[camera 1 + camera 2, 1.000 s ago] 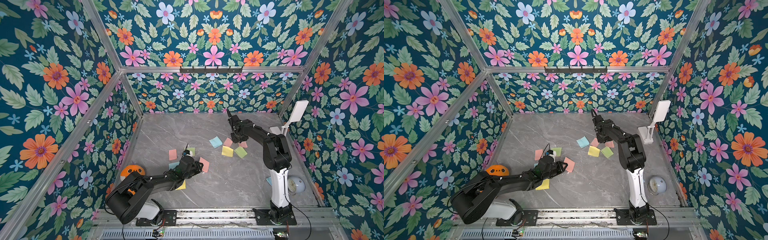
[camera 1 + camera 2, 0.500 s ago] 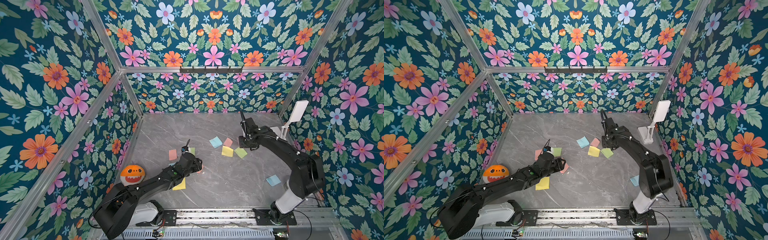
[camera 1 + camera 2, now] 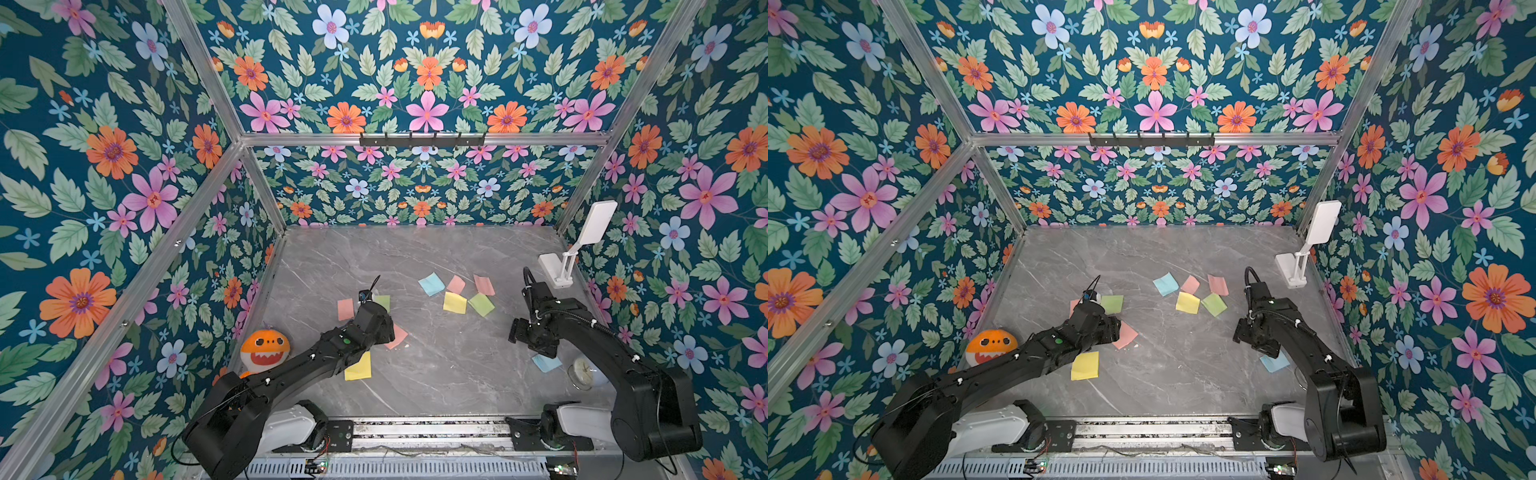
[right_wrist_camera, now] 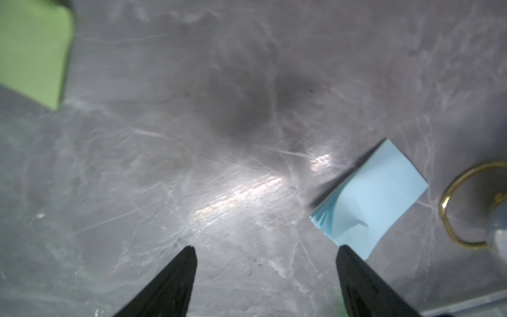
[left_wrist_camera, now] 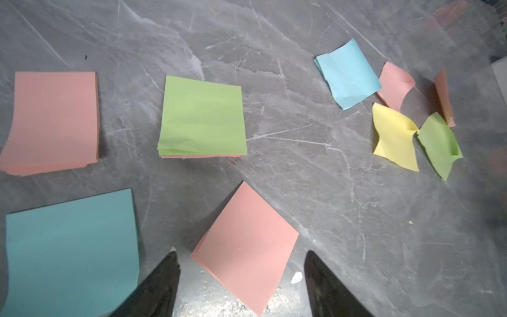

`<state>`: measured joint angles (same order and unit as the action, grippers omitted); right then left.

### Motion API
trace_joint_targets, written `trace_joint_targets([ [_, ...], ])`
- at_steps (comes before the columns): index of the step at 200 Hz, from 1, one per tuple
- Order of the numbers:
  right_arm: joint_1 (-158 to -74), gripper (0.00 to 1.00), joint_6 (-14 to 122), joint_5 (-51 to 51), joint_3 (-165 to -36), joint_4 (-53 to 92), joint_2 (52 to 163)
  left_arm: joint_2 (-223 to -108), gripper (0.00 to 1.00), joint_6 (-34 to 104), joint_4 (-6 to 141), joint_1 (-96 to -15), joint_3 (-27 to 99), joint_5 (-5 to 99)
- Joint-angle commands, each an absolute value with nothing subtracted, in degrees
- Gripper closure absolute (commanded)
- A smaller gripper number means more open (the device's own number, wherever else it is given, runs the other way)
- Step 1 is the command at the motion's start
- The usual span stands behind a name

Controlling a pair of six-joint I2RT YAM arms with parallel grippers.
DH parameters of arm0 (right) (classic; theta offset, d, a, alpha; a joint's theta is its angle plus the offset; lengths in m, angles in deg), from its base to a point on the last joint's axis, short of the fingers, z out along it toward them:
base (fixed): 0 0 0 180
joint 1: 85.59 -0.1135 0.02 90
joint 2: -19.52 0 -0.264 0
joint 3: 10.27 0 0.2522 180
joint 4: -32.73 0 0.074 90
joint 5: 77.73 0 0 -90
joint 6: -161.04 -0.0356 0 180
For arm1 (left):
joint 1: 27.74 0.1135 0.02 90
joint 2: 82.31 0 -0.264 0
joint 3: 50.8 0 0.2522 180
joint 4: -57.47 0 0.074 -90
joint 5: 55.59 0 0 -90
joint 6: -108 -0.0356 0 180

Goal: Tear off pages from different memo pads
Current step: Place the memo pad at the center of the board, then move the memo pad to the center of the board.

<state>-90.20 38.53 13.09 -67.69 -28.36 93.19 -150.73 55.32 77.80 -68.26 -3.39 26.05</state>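
Both finger pairs apart: pink page (image 5: 247,241) between left gripper's (image 5: 241,252), blue pad (image 4: 370,200) by right gripper's (image 4: 266,247); marble table (image 3: 436,374), floral walls (image 3: 415,83).

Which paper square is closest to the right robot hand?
The blue pad, lying alone right beside the right gripper; all the rest lie much farther off.

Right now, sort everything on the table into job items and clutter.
Job: green pad, pink pad, teal pad, yellow pad, light-blue pad, tilted pink notes, curled loose pages.
Clutter: shark plush, white stand, gold-rimmed round object.
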Motion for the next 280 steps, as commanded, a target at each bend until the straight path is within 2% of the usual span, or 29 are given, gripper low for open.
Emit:
trace_joint_targets([
  [1,-87.24,0.19,33.19,13.21,-66.05,-25.04,93.39,-150.03,0.27,51.95,79.40,-68.09,-1.69,25.49],
  [38,-84.85,0.19,30.85,14.51,-63.87,-22.30,94.98,-149.88,0.29,51.48,75.48,-68.09,-2.12,29.42],
  [88,-86.23,0.24,29.80,8.61,-60.56,-18.80,95.49,-151.14,0.30,52.35,71.24,-68.20,-2.81,34.27],
  [123,-95.19,0.25,25.20,7.86,-61.26,-16.63,97.87,-151.34,0.31,53.09,70.17,-68.22,-3.38,35.81],
  [146,-104.80,0.26,21.65,9.19,-64.55,-15.57,101.92,-151.26,0.31,54.12,68.66,-68.22,-3.98,37.00],
  [184,-122.33,0.29,20.29,10.02,-78.73,-17.91,115.07,-153.31,0.32,55.52,65.56,-68.17,-5.55,41.99],
  [206,-128.69,0.30,22.97,8.58,-86.33,-19.98,119.16,-152.48,0.32,56.27,65.63,-68.17,-6.43,41.97],
  [250,-125.99,0.27,26.60,5.35,-84.54,-22.58,107.06,-155.11,0.36,58.00,61.26,-69.52,-6.28,43.97],
  [280,-119.51,0.31,18.12,-1.89,-69.45,-13.06,96.50,-165.41,0.37,56.30,58.58,-75.25,0.34,44.11],
])
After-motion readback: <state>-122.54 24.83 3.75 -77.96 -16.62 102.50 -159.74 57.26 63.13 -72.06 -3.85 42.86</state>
